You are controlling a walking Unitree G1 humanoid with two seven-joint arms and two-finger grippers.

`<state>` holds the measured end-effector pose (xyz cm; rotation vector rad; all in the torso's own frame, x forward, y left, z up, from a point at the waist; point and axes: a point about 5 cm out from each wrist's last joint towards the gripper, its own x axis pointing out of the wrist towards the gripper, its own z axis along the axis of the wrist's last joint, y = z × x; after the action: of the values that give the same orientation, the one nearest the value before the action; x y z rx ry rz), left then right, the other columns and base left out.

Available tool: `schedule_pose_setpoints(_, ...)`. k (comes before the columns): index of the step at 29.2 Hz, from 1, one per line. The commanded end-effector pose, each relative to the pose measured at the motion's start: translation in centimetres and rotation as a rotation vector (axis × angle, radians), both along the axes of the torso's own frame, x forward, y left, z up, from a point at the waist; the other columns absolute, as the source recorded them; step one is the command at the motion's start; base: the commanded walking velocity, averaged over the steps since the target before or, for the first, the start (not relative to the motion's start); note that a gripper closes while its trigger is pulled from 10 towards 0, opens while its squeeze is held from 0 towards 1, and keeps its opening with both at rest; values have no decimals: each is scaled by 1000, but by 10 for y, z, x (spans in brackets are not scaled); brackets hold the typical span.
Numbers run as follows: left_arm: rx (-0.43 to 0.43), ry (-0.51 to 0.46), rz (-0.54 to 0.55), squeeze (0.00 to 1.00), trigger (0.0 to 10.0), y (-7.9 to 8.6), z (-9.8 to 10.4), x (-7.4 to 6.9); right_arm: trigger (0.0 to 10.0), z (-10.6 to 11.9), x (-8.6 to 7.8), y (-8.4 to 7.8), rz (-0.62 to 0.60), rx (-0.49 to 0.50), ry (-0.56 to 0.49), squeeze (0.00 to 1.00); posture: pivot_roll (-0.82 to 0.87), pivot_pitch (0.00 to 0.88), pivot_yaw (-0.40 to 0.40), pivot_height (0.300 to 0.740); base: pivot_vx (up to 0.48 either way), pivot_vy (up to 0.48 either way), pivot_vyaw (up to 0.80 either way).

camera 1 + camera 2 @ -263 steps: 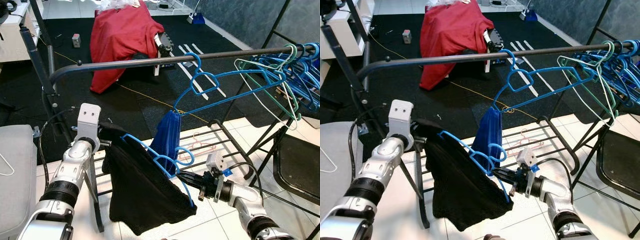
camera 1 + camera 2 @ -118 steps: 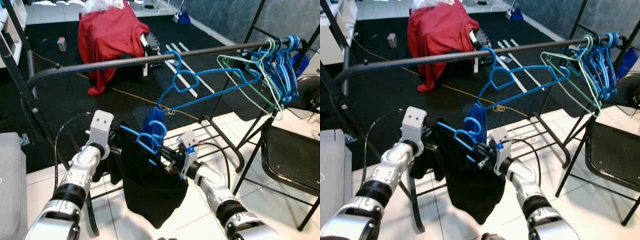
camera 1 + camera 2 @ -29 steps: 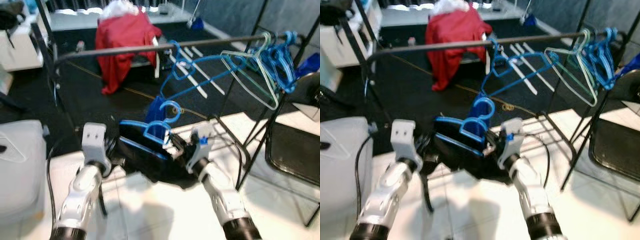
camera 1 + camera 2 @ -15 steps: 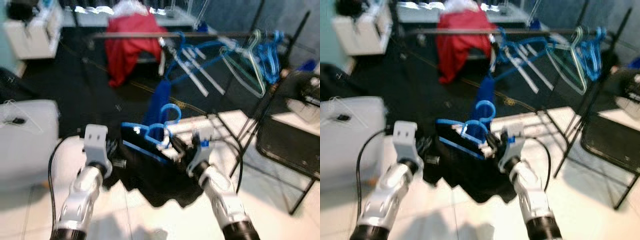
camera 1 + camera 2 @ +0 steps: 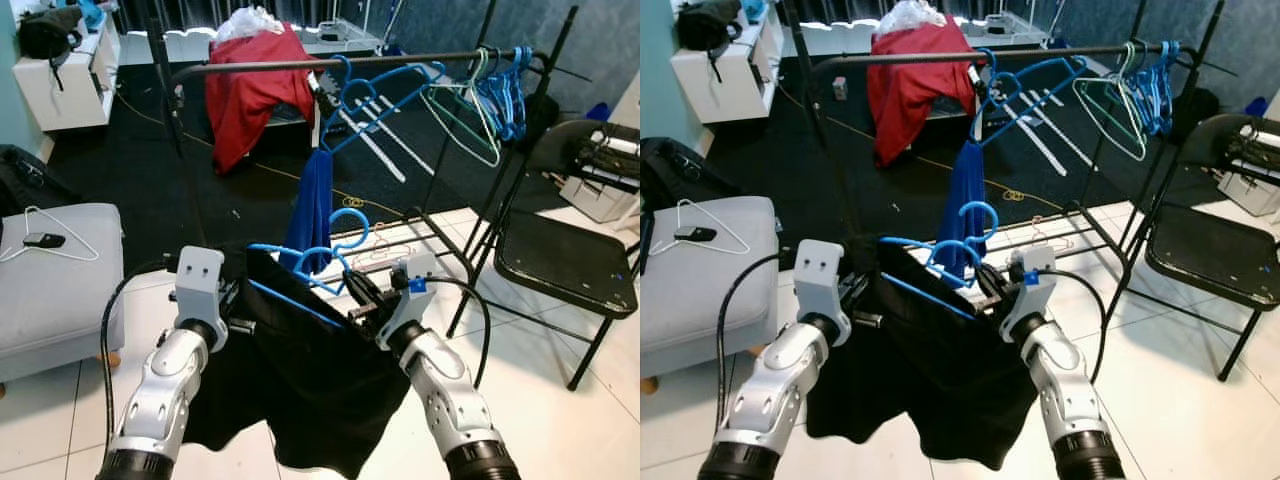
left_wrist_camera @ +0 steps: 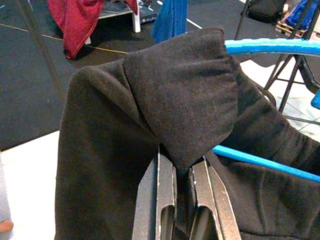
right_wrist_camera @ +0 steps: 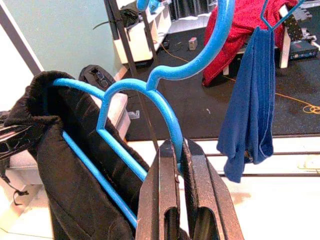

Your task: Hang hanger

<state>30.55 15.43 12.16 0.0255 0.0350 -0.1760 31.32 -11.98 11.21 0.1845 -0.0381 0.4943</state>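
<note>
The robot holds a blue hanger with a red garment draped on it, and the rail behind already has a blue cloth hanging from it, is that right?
Not quite: the garment on the blue hanger is black, as the left eye view shows. The blue cloth does hang from the rail.

Two grippers are showing: the left gripper [image 6: 182, 165] and the right gripper [image 7: 179, 160]. One blue hanger [image 5: 300, 268] is carrying one black garment [image 5: 310, 380]. One rail [image 5: 400, 62] is bearing one blue cloth [image 5: 312, 210]. One red cloth [image 5: 250, 85] is lying behind it, and one folding chair [image 5: 565, 265] is standing nearby.

A grey ottoman [image 5: 50, 290] stood on white tile, a white wire hanger [image 5: 55, 238] lying on its top. Well beyond it, a red cloth [image 5: 250, 85] draped some furniture; a black folding chair [image 5: 565, 260] stood far across the floor.
</note>
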Motion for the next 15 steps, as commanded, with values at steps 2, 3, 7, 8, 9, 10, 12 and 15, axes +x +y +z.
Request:
schedule_pose_setpoints(2,19,20,-26,0,10000,-2,-3,-1,10000,7,3,-1,-18,40,-21,0,-48,67,-38,740,0,0,0)
schedule_pose_setpoints(3,23,23,-27,0,10000,-2,-2,-1,10000,6,2,-1,-20,40,-19,0,-49,65,-37,740,0,0,0)
schedule_pose_setpoints(7,5,33,-8,0,10000,-2,-3,0,10000,6,3,-2,-24,39,-17,0,-50,63,-35,740,0,-200,0)
schedule_pose_setpoints(8,-22,45,13,0,10000,-1,-3,0,10000,6,3,-2,-27,36,-15,0,-50,63,-35,740,0,-266,0)
schedule_pose_setpoints(9,-22,45,13,0,10000,-1,-3,0,10000,6,3,-2,-27,36,-15,0,-50,63,-35,740,0,-266,0)
schedule_pose_setpoints(10,-30,48,30,0,10000,0,-2,1,10000,6,4,-3,-28,26,-15,0,-53,64,-36,740,0,-480,0)
schedule_pose_setpoints(12,-67,47,70,0,10000,3,-1,3,10000,7,6,-5,-39,-1,-14,0,-55,67,-37,740,0,-457,0)
schedule_pose_setpoints(15,-161,56,115,0,10000,5,0,4,10000,6,10,-9,-90,-32,8,0,-59,75,-40,740,0,-232,0)
